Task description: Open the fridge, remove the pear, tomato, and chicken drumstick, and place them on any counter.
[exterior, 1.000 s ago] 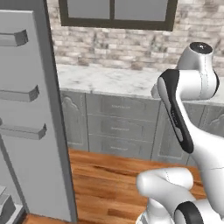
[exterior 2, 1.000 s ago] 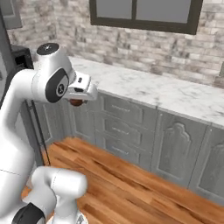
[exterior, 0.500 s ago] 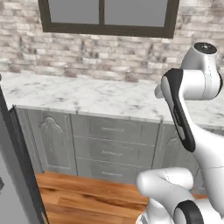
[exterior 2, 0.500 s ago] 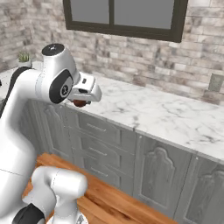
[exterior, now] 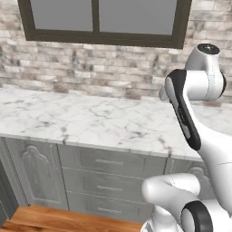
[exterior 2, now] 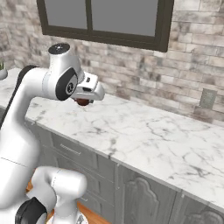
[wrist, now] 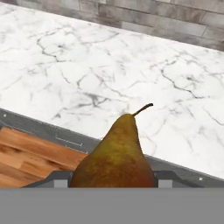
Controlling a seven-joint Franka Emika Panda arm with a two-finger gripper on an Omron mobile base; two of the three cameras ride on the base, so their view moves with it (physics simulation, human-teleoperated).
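Note:
My gripper (exterior 2: 85, 99) is shut on a brown-green pear (exterior 2: 82, 102), held high in the air, still short of the marble counter (exterior 2: 153, 140). In the hand view the pear (wrist: 116, 157) stands stem-up close to the camera, in front of the counter's front edge (wrist: 87, 65). The long counter (exterior: 90, 122) runs across the left base view. A dark sliver of the fridge door (exterior: 3, 199) shows at the lower left edge. The tomato and the chicken drumstick are out of view.
A brick wall with a dark-framed window (exterior: 99, 20) rises behind the counter. Grey drawers (exterior: 108, 181) and cabinet doors sit under it, above a wooden floor (wrist: 30, 153). A wall socket (exterior 2: 207, 98) is at the right, and a small pot (exterior 2: 2, 72) at the far left.
The whole picture has shifted as the base moved: the fridge slid off to the left and the counter now faces me. The pear stays in the gripper.

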